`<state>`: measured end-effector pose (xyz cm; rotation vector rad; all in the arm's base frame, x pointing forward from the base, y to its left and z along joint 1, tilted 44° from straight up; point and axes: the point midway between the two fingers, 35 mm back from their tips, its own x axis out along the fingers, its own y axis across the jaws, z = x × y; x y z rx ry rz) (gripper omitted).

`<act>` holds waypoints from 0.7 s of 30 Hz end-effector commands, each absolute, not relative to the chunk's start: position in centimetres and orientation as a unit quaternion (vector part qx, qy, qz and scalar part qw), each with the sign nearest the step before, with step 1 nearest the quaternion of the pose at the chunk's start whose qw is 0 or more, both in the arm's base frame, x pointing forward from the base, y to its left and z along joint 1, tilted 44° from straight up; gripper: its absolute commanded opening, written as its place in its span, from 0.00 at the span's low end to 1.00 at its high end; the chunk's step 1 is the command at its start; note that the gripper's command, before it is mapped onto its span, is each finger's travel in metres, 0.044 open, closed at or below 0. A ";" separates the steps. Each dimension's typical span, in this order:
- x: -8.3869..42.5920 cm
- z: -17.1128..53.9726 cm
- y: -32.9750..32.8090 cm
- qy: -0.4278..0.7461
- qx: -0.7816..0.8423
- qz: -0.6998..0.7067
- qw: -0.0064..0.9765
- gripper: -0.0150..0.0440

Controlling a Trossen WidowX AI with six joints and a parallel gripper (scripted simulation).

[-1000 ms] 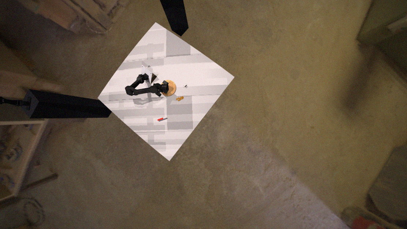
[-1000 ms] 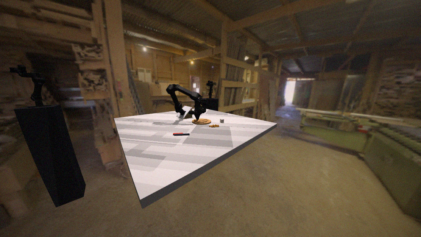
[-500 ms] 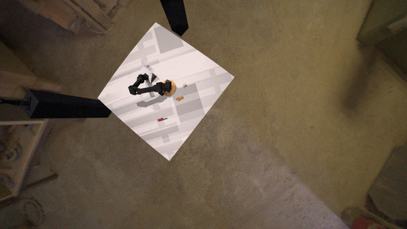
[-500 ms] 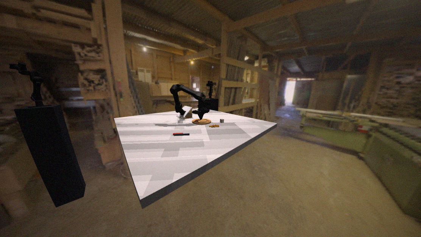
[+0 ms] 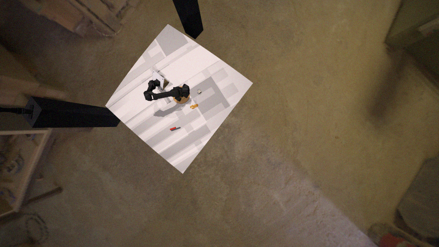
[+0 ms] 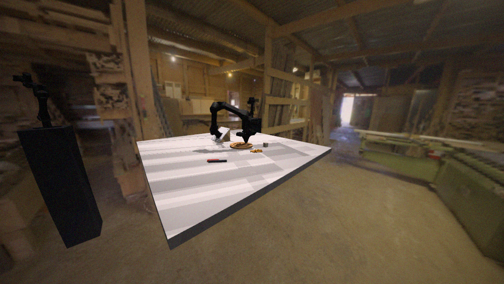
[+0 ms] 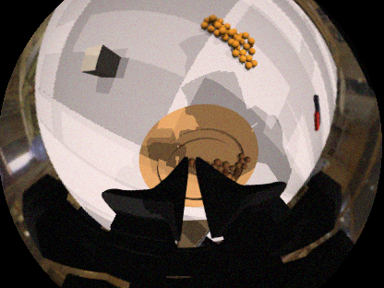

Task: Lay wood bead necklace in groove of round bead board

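Observation:
The round bead board (image 5: 183,98) (image 6: 232,145) (image 7: 208,116) is light wood with a thin circular groove. My gripper (image 6: 246,142) (image 7: 191,161) is over the board, its fingertips low above it. It is shut on the wood bead necklace (image 7: 225,165). One brown bead shows at the tips, and several more trail right and curve up over the groove line in the wrist view. The fingers hide the rest of the necklace and part of the groove. Whether the trailing beads touch the board or sit in the groove cannot be told.
A string of orange beads (image 5: 194,106) (image 6: 256,150) (image 7: 235,43) lies on the table beside the board. A small grey block (image 5: 199,91) (image 6: 265,144) (image 7: 108,62) stands nearby. A red and black stick-like object (image 5: 173,128) (image 6: 213,160) (image 7: 317,120) lies farther off. A tilted white panel (image 5: 158,79) stands by the arm's base.

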<state>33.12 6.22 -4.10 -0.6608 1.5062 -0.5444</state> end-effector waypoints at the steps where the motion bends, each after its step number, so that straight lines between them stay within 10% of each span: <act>1: 33.5 -4.9 7.1 0.663 -0.288 -0.238 0.649 0.25; 21: 34.0 -6.8 6.7 0.663 -0.288 -0.238 0.649 0.25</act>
